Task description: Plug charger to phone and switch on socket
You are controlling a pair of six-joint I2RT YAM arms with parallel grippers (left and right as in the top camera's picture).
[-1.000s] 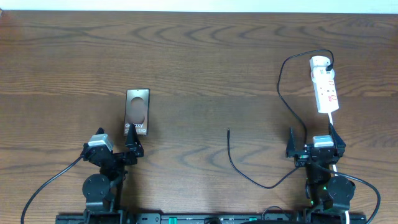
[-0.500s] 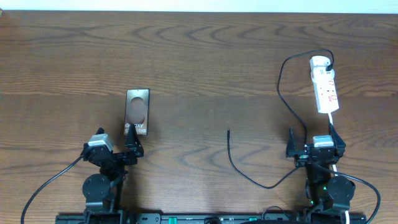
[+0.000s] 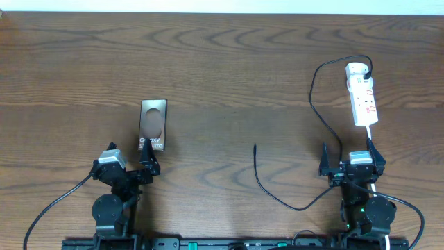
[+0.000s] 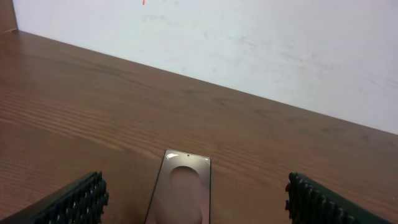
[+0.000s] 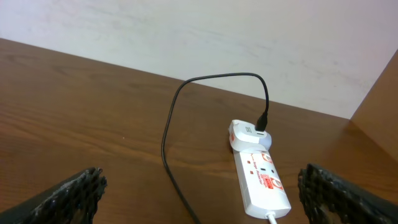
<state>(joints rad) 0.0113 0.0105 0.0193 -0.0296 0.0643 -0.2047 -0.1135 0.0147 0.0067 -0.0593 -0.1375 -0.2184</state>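
The phone (image 3: 153, 126) lies flat on the wooden table, left of centre, its "Galaxy" end towards my left gripper (image 3: 125, 162). That gripper stands open just in front of the phone's near end, and the phone (image 4: 186, 171) shows between its pads (image 4: 81, 199) without touching them. The charger (image 3: 312, 94) runs as a thin black cable from the far end of the white socket (image 3: 362, 94), loops left and down, and ends in a free tip (image 3: 254, 146) mid-table. My right gripper (image 3: 349, 158) is open and empty, in front of the socket (image 5: 261, 180), above the charger's cable.
The socket's white cord (image 3: 371, 132) runs back towards the right arm's base. A pale wall (image 4: 249, 37) rises along the table's far edge. Thick black robot cables (image 3: 52, 205) trail by both bases at the front edge.
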